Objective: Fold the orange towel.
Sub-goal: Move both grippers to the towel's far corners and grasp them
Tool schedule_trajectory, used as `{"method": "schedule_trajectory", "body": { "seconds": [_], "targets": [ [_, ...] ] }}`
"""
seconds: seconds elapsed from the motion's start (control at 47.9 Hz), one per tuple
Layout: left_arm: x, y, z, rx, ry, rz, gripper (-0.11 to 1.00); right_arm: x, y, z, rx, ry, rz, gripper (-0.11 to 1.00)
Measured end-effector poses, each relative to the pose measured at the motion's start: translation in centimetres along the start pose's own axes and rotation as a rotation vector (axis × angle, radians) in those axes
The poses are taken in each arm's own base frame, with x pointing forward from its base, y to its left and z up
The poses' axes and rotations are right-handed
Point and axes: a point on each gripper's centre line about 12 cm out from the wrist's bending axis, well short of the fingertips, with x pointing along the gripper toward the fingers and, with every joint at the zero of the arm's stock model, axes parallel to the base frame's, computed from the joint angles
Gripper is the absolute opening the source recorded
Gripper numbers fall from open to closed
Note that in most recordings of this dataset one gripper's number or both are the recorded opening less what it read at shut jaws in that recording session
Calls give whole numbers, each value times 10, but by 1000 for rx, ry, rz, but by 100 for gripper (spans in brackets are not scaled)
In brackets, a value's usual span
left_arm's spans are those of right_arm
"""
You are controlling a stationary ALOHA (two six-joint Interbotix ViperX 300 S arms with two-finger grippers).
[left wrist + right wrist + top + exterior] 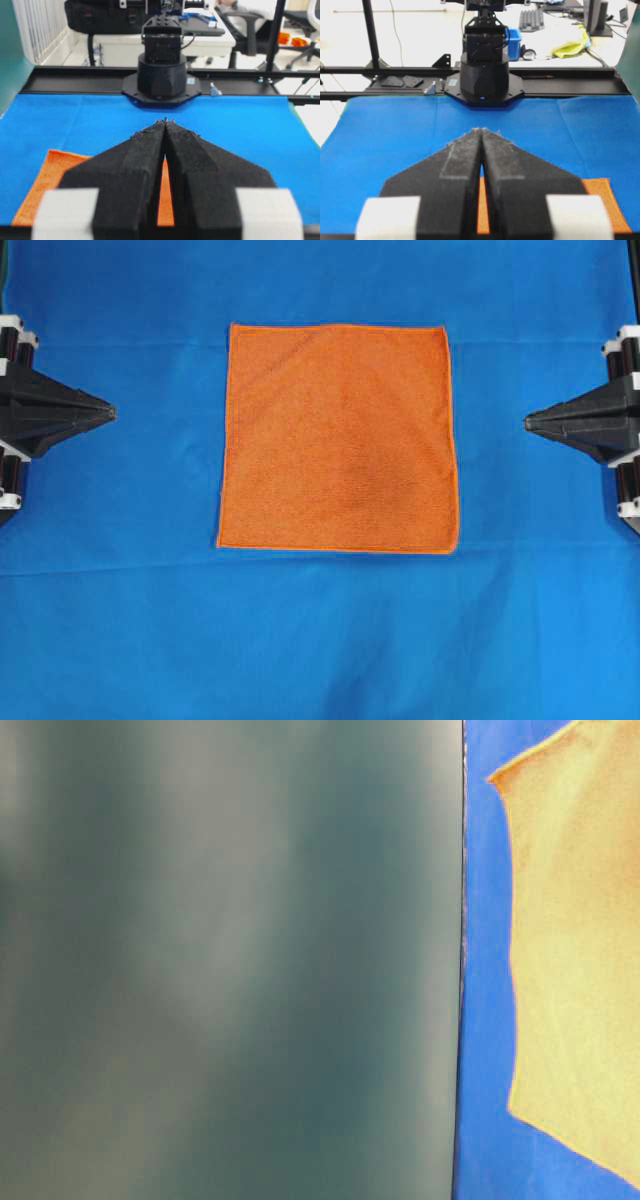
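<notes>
**Ana:** Overhead exterior view first, near edge to far. What lies closest?

**Ben:** Bare blue table cover (320,640), faintly creased. Farther in, the orange towel (338,438) lies flat and unfolded as one square, about centred left to right and a little toward the far side. Its thin hem shows on all four edges.

**Ana:** And the arms?

**Ben:** The left gripper (108,412) points in from the left edge, the right gripper (530,421) from the right edge. Both tips aim at the towel, each well apart from it, with blue cover between tip and hem.

**Ana:** Fingers?

**Ben:** Clenched on both sides, with nothing between them. In the left wrist view the left gripper (165,121) has its black foam pads (135,165) pressed together to a point; only a thin slit shows, orange cloth visible through it lower down. The right wrist view shows the right gripper (480,130) the same way.

**Ana:** Beyond the tips?

**Ben:** In each wrist view, open blue cover, then the opposite arm's black base (484,75) at the far edge of the table. The towel (42,185) shows near the camera, beneath the fingers.

**Ana:** Table-level view?

**Ben:** Mostly a blurred dark green panel (230,960). On the right, a strip of blue and part of the towel (575,950), looking washed-out yellow-orange.
</notes>
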Motion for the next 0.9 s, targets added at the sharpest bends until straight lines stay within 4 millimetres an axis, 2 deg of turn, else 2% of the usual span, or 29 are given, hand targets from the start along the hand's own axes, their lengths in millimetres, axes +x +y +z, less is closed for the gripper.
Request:
{"method": "schedule_trajectory", "body": {
  "seconds": [0.125, 0.271, 0.542, 0.605, 0.751, 0.897],
  "targets": [
    [2, 6, -3, -22, 16, 30, 0, 2, -5, -1, 24, 17, -27, 0],
    [7, 23, -13, -29, 58, 117, 0, 7, -28, -9, 89, 93, -146, 0],
    [20, 63, -46, -43, 195, 287, 1, 11, -80, -46, 182, 272, -389, 0],
    [25, 72, -53, -48, 229, 315, 4, 11, -92, -55, 198, 309, -437, 0],
    [39, 93, -74, -80, 313, 380, 42, 14, -118, -78, 233, 409, -536, 4],
    [52, 116, -106, -108, 422, 439, 83, 23, -139, -101, 261, 517, -587, 44]
  ]
}}
